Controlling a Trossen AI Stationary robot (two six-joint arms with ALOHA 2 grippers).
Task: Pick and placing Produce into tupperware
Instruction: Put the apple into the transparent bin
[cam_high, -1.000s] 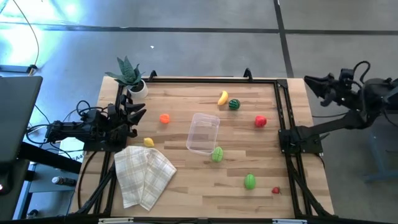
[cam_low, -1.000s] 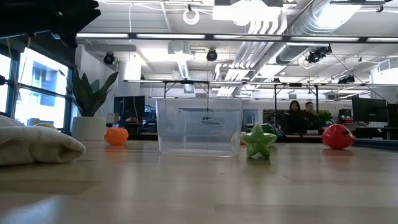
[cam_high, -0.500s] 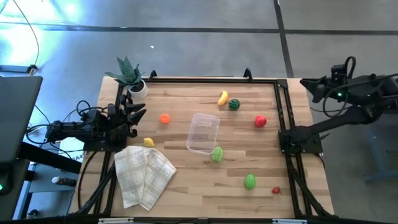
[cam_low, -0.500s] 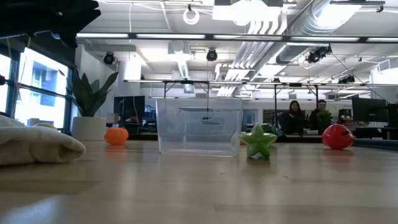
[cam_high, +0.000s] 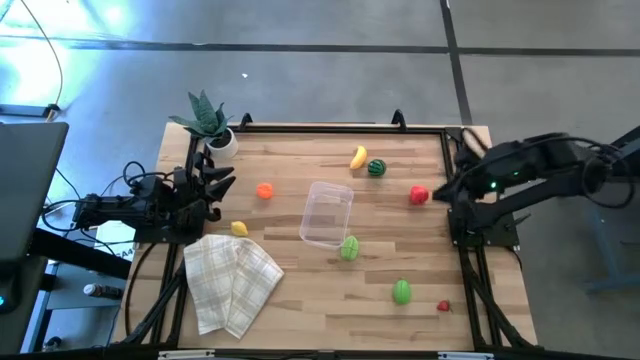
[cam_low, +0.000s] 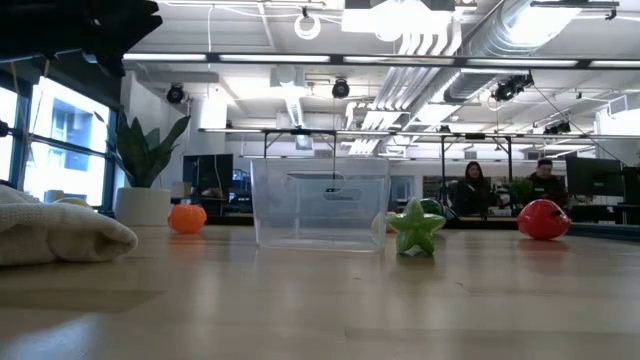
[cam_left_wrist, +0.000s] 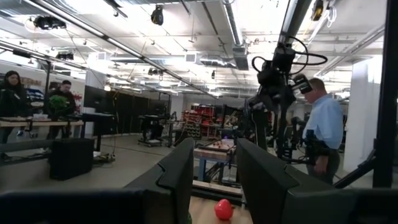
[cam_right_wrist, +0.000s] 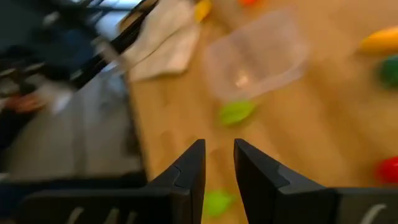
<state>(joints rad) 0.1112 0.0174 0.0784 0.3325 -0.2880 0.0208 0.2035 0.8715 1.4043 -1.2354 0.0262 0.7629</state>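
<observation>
Overhead, the right hand hung at the table's right edge, just beside the red toy fruit, its fingers parted by a narrow gap with nothing between them. The left hand waited at the left edge near the potted plant, fingers likewise spread and empty. Mid-table stood the clear tupperware, empty, with a light green toy touching its near corner. A yellow banana and striped green melon lay beyond it, an orange toy to its left, a checked cloth nearer the front left.
</observation>
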